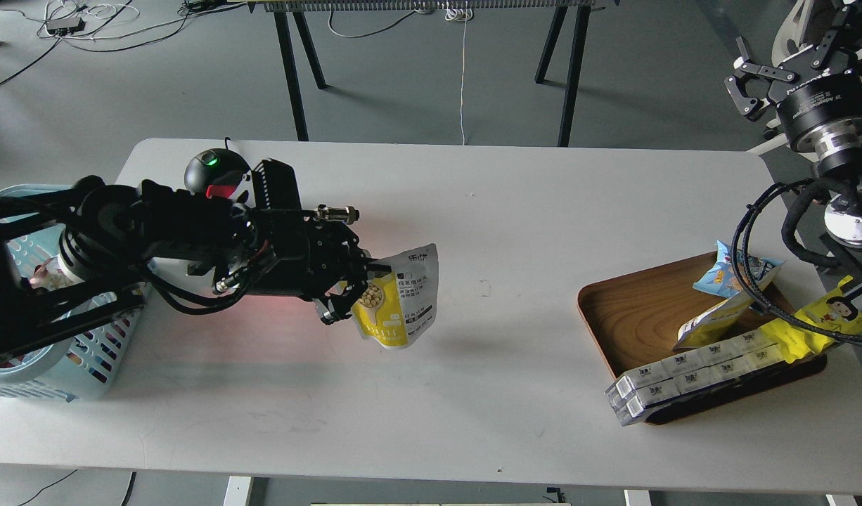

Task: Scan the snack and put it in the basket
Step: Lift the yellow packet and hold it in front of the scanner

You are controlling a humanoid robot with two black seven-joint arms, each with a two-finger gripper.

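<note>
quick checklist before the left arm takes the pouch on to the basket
1. Grip: left gripper is shut on the snack, which hangs clear of the table: ok.
2. Hold security: the fingers pinch only the pouch's left edge, and it droops to the right: cannot tell.
3. Scan: the scanner shows a green light and a red glow falls on the table beneath the arm, but the pouch sits to the scanner's right: cannot tell.
4. Basket: at the table's left end, mostly hidden by the arm, with something already inside: cannot tell if there is room.
5. Right gripper: raised, open, far right, out of the way: ok.
</note>
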